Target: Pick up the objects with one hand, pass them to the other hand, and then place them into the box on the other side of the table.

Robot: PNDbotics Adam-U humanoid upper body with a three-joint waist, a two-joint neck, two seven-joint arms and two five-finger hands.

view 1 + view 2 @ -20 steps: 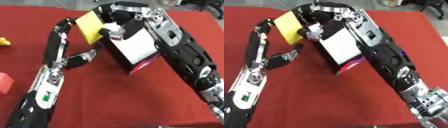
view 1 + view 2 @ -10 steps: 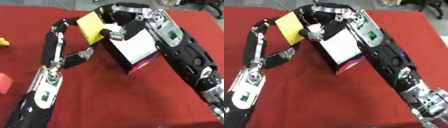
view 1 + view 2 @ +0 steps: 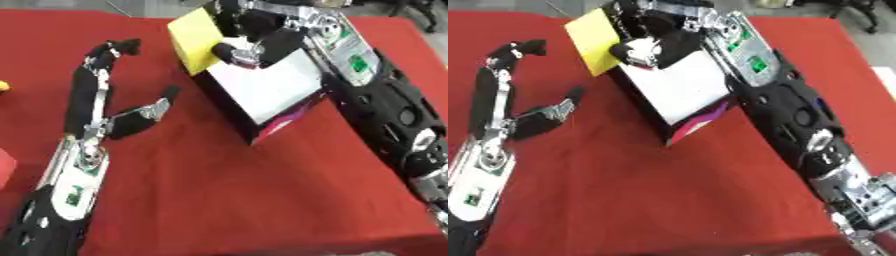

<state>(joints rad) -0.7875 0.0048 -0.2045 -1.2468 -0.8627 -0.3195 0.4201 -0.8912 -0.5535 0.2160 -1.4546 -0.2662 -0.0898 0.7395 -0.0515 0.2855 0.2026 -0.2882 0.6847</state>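
On the near left, the left hand [image 3: 131, 125] lies low over the red bench [image 3: 219, 200], its fingers stretched out and relaxed, holding nothing; it sits well apart from the block and to the left of the box. Just beyond and to the right of it stands the box [image 3: 262, 92], a dark-sided carton with a pale top face and a pink lower corner, set askew on the cloth. At the far corner of that box the right hand [image 3: 645, 47] has its fingers curled against the yellow block [image 3: 592, 40], which it holds tilted, one edge up, touching or just above the box's far left edge; whether the block already rests on the box cannot be told. The step in hand looks like the placing of the block onto the box. To do it well, the right hand would need to bring the block squarely over the pale face, level it out of its tilt, and lower it until it is borne by the box before the fingers ease off; released at the edge as it now hangs, the block might well tip outward onto the cloth towards the left hand. At the far left edge a small yellow thing [image 3: 3, 86] and a red thing [image 3: 5, 167] wait.
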